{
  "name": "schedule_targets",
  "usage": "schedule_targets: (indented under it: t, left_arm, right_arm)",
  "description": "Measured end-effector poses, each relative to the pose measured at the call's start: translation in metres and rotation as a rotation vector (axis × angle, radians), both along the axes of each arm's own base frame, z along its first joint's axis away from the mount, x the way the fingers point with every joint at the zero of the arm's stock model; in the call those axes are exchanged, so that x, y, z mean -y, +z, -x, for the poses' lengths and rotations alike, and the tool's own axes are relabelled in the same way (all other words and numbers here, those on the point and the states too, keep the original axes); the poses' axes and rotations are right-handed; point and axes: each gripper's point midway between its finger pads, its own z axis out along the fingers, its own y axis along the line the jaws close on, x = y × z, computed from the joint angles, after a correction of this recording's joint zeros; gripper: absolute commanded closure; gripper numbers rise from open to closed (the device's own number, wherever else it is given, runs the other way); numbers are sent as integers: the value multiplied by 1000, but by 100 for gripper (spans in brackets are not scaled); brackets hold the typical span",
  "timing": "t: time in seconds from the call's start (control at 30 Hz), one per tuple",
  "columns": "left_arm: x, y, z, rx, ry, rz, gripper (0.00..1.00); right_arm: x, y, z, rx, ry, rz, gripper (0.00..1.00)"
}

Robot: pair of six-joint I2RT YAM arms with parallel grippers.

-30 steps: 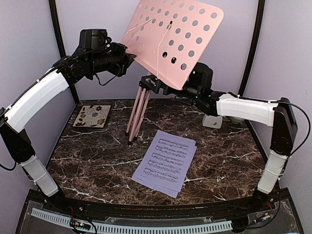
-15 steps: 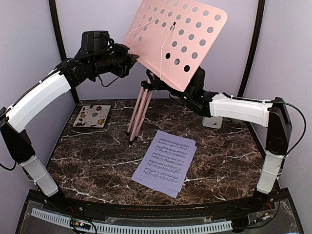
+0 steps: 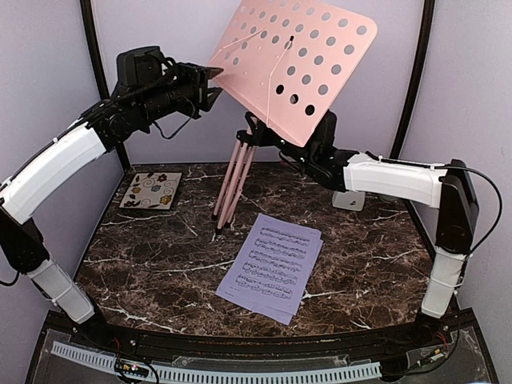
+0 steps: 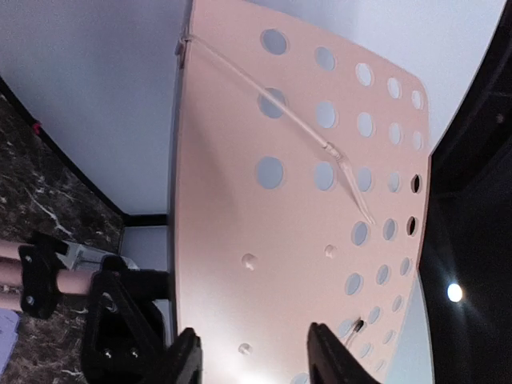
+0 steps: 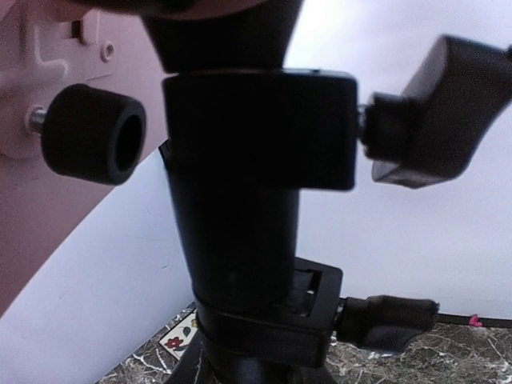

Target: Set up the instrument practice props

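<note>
Top external view: shows the music stand (image 3: 276, 70) leaning over the back of the table (image 3: 160, 264), legs folded together, tips low by the marble, contact unclear. Finds the right gripper (image 3: 266, 141) clamped on the black neck under the pink plate. Finds the left gripper (image 3: 210, 82) at the plate's left edge, jaws partly apart, gripping nothing; same in the left wrist view, fingers (image 4: 186, 360) spread before the plate. Places the sheet-music pages (image 3: 272, 268) flat mid-table, metronome (image 3: 350, 198) behind the right forearm, floral tile (image 3: 151, 190) back left.

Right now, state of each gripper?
Left gripper: open, fingers apart in front of the music stand desk, gripping nothing.
Right gripper: closed on the music stand's black neck.
</note>
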Motion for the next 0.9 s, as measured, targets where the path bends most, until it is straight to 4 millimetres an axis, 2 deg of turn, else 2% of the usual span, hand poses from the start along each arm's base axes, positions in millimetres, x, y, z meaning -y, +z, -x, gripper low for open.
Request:
schedule_targets:
  t: [0.13, 0.23, 0.3, 0.37, 0.47, 0.5, 0.57, 0.67, 0.8, 0.9]
  left_arm:
    - [-29, 43, 28, 116, 2, 84, 21]
    - [-65, 73, 53, 216, 39, 121, 2]
    - [-92, 80, 66, 265, 85, 107, 1]
    - [-114, 76, 74, 285, 133, 76, 1]
    - [-137, 53, 72, 279, 190, -10, 1]
    - [-142, 40, 69, 272, 205, -64, 1]
    - [-143, 14, 61, 253, 211, -186, 1]
    - [-132, -22, 50, 241, 167, -384, 4]
    - [-111, -63, 39, 283, 48, -626, 15]
    - [-92, -102, 37, 348, -85, -796, 21]
  right_arm:
    - [10, -3, -10, -19, -33, 3, 100]
    - [17, -6, -17, -42, -46, 10, 100]
    - [21, -7, -22, -62, -54, 13, 100]
    - [24, -8, -25, -80, -49, 17, 100]
    - [26, -7, -27, -94, -27, 22, 100]
    - [27, -7, -28, -100, -19, 26, 100]
    - [27, -4, -29, -110, 9, 33, 100]
    - [27, -1, -28, -122, 47, 50, 100]
    - [28, 4, -27, -127, 81, 79, 100]
    - [29, 7, -27, -128, 97, 97, 100]
